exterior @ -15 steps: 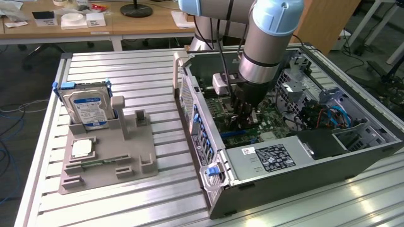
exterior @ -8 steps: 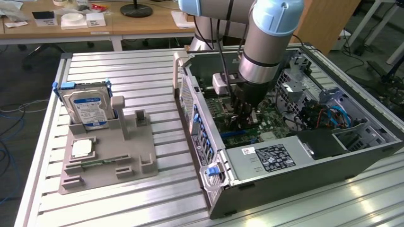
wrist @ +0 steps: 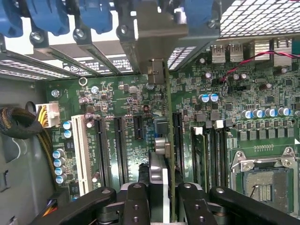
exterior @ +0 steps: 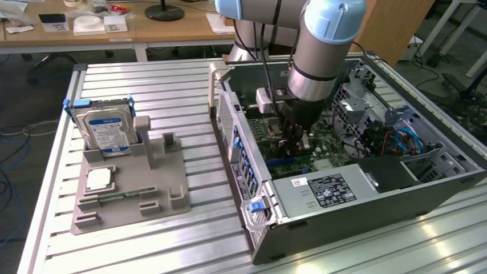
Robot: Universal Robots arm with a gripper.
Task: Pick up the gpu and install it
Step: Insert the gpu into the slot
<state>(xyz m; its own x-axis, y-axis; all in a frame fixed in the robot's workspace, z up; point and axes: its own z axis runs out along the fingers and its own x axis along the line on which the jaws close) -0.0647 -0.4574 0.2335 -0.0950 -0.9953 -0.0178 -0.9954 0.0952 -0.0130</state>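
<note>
Gripper (wrist: pixel 161 197) fingers (wrist: pixel 136 201) are clamped on the gpu (wrist: pixel 169 140), which the wrist view shows edge-on, a thin green card standing upright over the motherboard (wrist: pixel 262 117) with its silvery bracket (wrist: pixel 157 70) toward the case's rear slot covers (wrist: pixel 93 47). In the exterior view the gripper (exterior: pixel 295 145) hangs inside the open computer case (exterior: pixel 343 228), just above the board, with the power supply (exterior: pixel 327 191) at about five o'clock from it. Well apart, at roughly nine o'clock from the case, a grey parts holder (exterior: pixel 129 194) keeps the hard drive (exterior: pixel 106 131) upright and a small square silver chip (exterior: pixel 100 178) flat.
</note>
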